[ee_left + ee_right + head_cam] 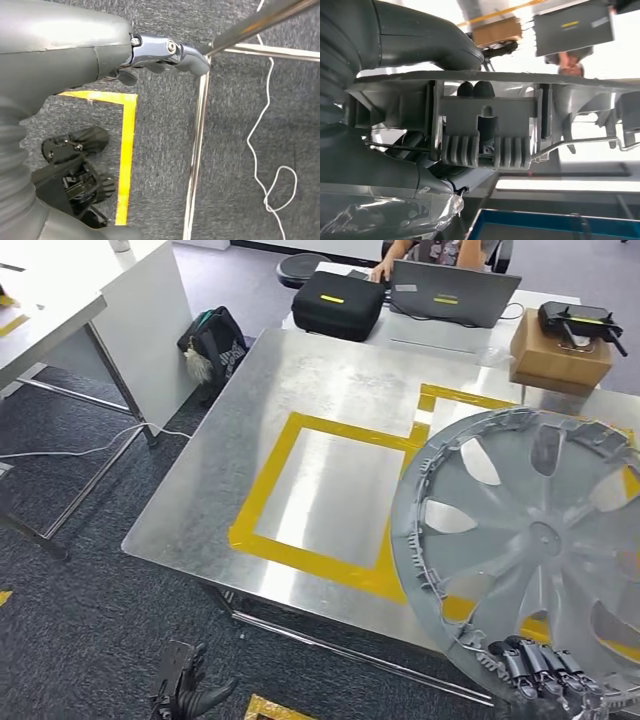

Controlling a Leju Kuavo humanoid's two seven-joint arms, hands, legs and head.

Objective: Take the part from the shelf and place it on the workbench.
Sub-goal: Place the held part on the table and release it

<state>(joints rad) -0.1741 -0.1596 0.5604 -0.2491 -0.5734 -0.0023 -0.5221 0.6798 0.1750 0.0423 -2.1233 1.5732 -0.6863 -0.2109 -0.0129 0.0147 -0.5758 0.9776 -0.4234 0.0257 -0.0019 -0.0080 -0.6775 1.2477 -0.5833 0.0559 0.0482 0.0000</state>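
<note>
Head view: your right hand [540,665] grips the wheel cover [528,540] by its rim, held above the counter [226,460] (not set down yet, I'd say). Left wrist view: left hand [166,52] hangs empty, fingers loosely apart.

An office turned robot test lab: a metal-topped surface [226,470] marked with yellow tape squares [321,495] stands on grey carpet [98,630]. Behind it, a person works at an open laptop [451,292] beside a black equipment case [337,302] and a cardboard box [558,352]. A white desk [90,300], a backpack [215,345] and a loose cable [83,448] lie nearby.
</note>
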